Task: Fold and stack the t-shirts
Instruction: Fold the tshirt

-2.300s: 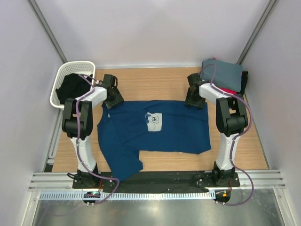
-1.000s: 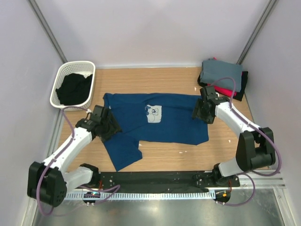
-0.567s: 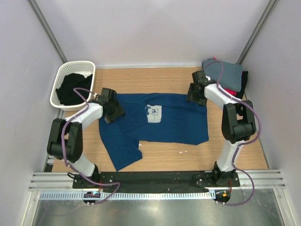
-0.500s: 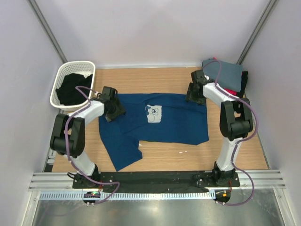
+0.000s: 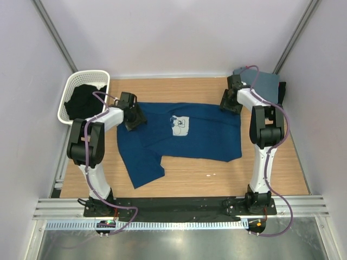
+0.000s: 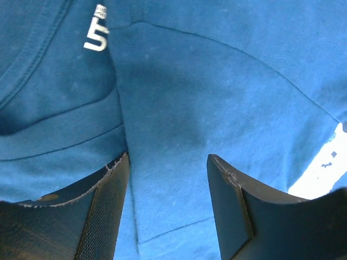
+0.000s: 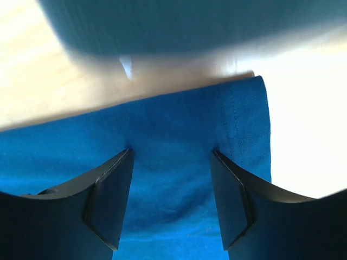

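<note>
A navy blue t-shirt [image 5: 184,138] with a pale square chest print [image 5: 179,123] lies spread flat on the wooden table, one sleeve trailing toward the near left. My left gripper [image 5: 133,117] is down on its far left shoulder, by the collar. In the left wrist view the left gripper [image 6: 168,157] is open, both tips pressed into the blue cloth [image 6: 217,81]. My right gripper [image 5: 230,102] is on the shirt's far right corner. It is open too [image 7: 172,151], straddling cloth [image 7: 179,119] just inside the hem. A folded stack topped by a grey t-shirt [image 5: 263,82] sits at the far right.
A white laundry basket [image 5: 71,89] holding black cloth [image 5: 82,101] stands at the far left corner. Bare wood [image 5: 217,176] runs along the near side of the shirt. White walls close in both sides and the back.
Both grippers have shifted a short way, staying low by the shirt's far corners. The left jaws have widened a little. The shirt's far edge lies slightly farther back.
</note>
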